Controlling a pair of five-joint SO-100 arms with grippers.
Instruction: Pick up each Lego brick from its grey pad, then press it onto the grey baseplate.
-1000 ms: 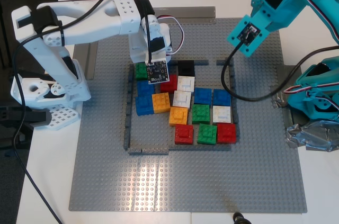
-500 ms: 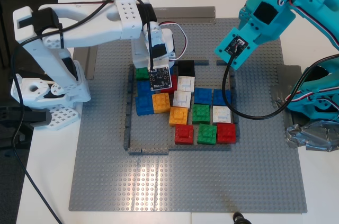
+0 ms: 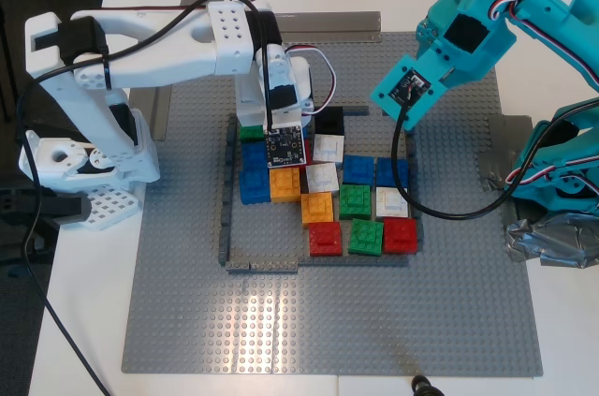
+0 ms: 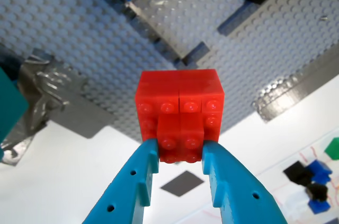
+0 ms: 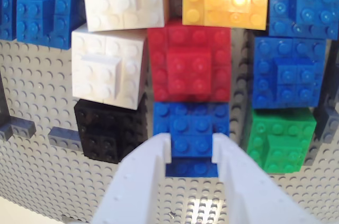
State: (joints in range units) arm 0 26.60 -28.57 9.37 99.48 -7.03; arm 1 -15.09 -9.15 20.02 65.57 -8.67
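white tabletop under the grey baseplate; my second gripper pinches a blue brick at the frame's 12 o'clock, low, likely pressing; my first gripper clamps a red brick aloft at 2 o'clock, probably waiting.

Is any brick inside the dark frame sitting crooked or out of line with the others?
Yes. In the exterior view the orange square brick sits slightly rotated, its edges not parallel to the neighbouring green square brick. The white square brick above it looks tilted too. The rest on the grey studded baseplate look square.
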